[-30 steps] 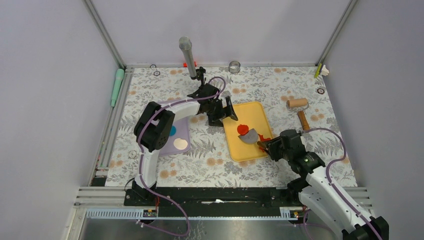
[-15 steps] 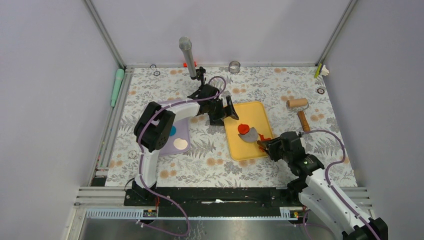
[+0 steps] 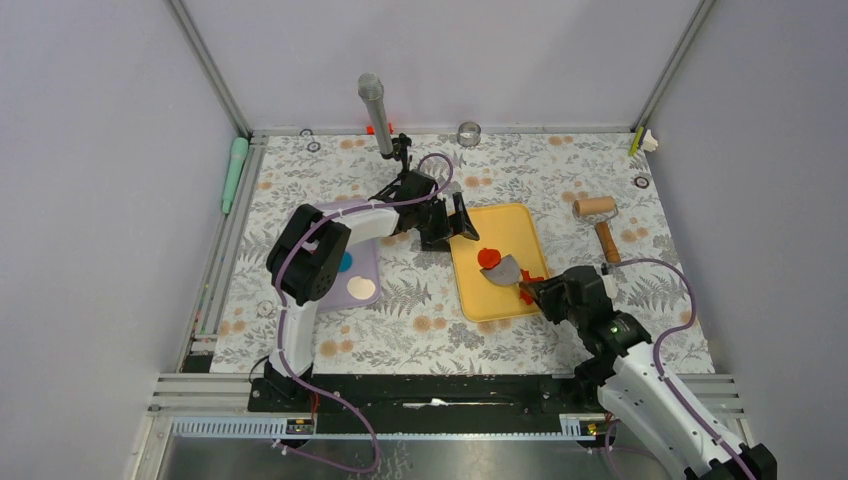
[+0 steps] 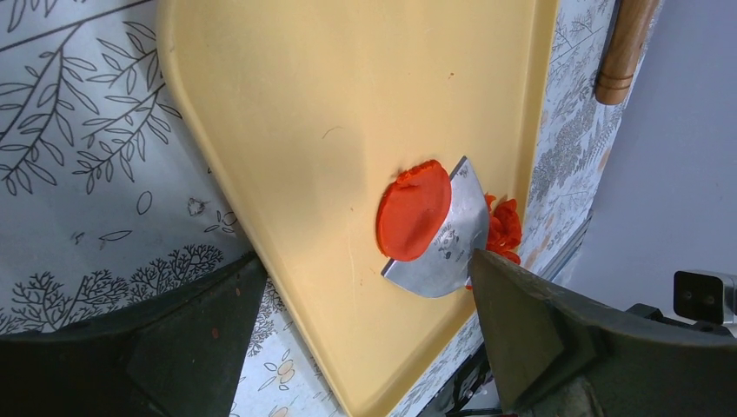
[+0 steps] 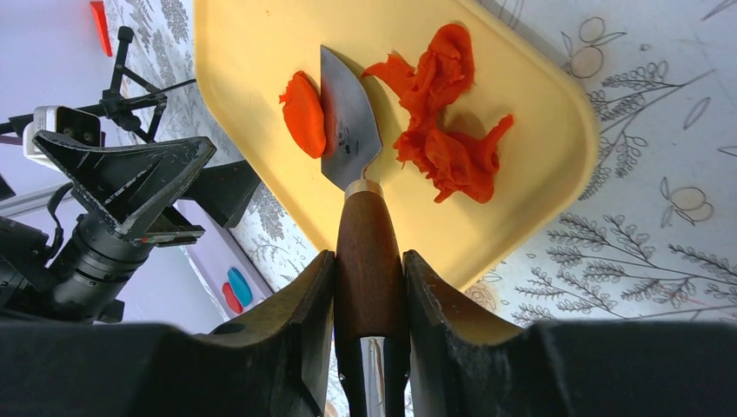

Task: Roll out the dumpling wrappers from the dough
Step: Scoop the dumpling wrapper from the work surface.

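One red wrapper (image 4: 414,211), one scraper (image 5: 348,113), one yellow tray (image 3: 510,228)

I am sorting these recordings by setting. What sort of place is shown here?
Most likely a robot lab test cell, not a real kitchen: plain walls with a metal frame, a flowered mat, and a yellow tray holding a red clay disc as pretend dough.

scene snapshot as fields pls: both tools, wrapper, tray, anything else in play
left tool: open, empty, at the yellow tray far-left corner
right tool: shut on the wooden handle of the scraper
blade: on the tray, edge against the red wrapper
red wrapper: one flat disc, on the tray
dough scraps: red, bunched on the blade's other side
rolling pin: right of the tray
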You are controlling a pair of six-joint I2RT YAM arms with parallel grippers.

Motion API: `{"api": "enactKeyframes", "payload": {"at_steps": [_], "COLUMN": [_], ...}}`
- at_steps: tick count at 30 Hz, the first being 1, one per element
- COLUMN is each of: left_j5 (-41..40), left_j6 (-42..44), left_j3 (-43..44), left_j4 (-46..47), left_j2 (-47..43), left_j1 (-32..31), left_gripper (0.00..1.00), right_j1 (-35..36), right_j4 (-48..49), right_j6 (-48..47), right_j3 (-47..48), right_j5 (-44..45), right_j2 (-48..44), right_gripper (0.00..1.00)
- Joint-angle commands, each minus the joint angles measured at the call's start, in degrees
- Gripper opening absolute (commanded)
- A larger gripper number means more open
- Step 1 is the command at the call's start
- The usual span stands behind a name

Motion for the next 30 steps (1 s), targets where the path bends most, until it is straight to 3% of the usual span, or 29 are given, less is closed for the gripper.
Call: {"api": "enactKeyframes", "payload": {"at_steps": [1,11,23,30], "left_j5": [-0.9,-3.1,-2.4,-3.0], "left_j6": [1.5,4.4,8.0,7.9], "left_j3": [-2.8,-1.1,1.3,1.1], "left_j4": [-2.9,-6.3,-8.7,-9.1], "left_j2": [3.2,2.3,4.7,4.9], "left_j1": [-2.2,-2.9,-3.9,-4.2], "left_gripper": [0.98,0.99,0.99,0.99], "right_j1": [0.2,0.2,0.2,0.2], "right_j4": [1.5,-1.2,6.3,0.4], "right_j6": [-2.7,-4.4,-6.7,-3.9], "right_j3": [-1.8,-0.8,-5.6,-3.0], "right_j5": [0.3,1.9,1.3,3.1], "right_j2": [3.1,2.2,3.6,4.3], "right_gripper": [0.00,0.00,0.00,0.00]}}
